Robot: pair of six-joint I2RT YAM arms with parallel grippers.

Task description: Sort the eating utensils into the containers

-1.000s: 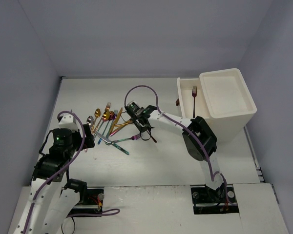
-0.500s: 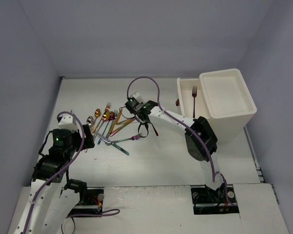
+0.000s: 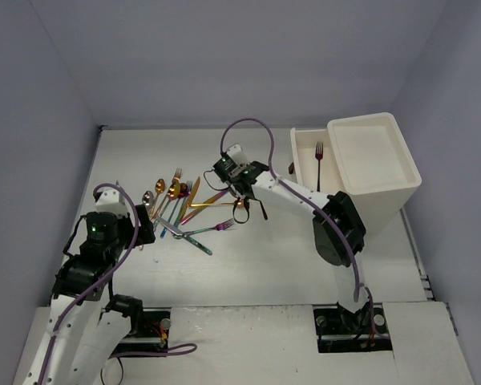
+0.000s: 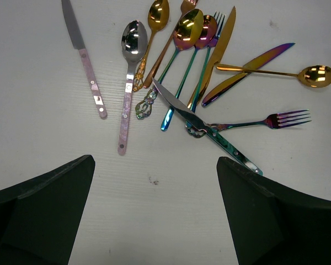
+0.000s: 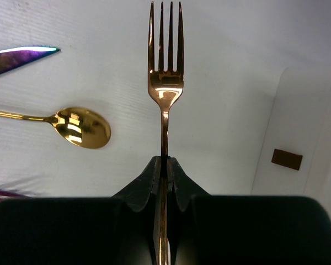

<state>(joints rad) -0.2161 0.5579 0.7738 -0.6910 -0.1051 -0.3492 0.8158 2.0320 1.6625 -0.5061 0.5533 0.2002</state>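
Observation:
My right gripper (image 5: 164,161) is shut on the handle of a copper-gold fork (image 5: 165,83), tines pointing away, held above the table between the pile and the drawer. In the top view this gripper (image 3: 248,191) hangs right of the utensil pile (image 3: 176,204). The pile holds gold, silver-pink and iridescent spoons, knives and forks. A gold spoon (image 5: 83,127) lies just left of the held fork. My left gripper (image 4: 154,221) stands open over bare table near the pile. The open cream drawer (image 3: 305,164) holds a purple fork (image 3: 319,164).
The white drawer unit (image 3: 373,160) stands at the back right, its pulled-out drawer toward the middle, with a brown handle (image 5: 287,159). A silver-pink knife (image 4: 85,66) lies at the pile's left edge. Grey walls close in the table on three sides.
My right gripper has moved right and back, away from the pile and nearer the drawer, carrying the fork. The left arm has not moved.

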